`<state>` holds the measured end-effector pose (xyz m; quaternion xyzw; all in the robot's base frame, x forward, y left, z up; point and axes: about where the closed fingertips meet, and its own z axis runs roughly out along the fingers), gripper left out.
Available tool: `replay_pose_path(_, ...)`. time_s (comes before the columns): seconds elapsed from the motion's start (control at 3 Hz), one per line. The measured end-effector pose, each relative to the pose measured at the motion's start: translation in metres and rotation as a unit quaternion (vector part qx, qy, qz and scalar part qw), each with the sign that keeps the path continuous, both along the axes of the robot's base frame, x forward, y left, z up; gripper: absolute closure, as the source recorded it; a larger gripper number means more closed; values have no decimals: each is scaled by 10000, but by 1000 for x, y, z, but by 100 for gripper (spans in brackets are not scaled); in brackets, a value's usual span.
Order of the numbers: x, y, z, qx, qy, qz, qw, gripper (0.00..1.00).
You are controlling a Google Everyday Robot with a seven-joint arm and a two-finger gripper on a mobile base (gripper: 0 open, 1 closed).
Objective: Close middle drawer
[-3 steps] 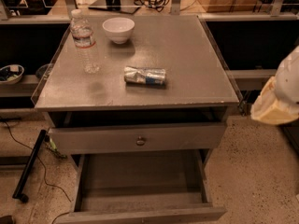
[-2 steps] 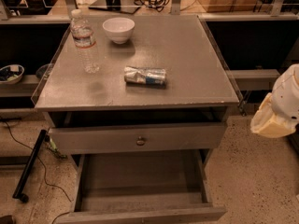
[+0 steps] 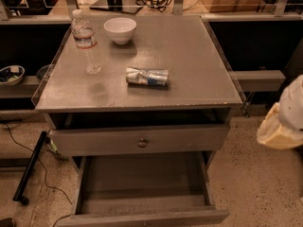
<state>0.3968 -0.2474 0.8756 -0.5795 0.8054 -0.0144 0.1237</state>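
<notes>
grey cabinet top with three things directly on it. a crushed can lay on its side near the centre; a water bottle stood upright behind and left of the can; a white bowl sat behind the can. the gripper hung well right of the can, beyond the top's edge.

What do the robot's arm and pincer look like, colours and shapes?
The arm, at the picture's right edge beside the cabinet, is a smooth, rounded white shell. Under it the pincer appears as a pale cream-yellow, wedge-shaped block. No cables or markings are visible.
</notes>
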Motion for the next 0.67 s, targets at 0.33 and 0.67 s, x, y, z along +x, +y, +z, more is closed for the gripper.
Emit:
replay_pose_path(0.33, -19, -10, -23, 28, 72, -138, 9999, 100)
replay_pose_path(0.67, -27, -25, -56, -14, 215, -317, 9993, 100)
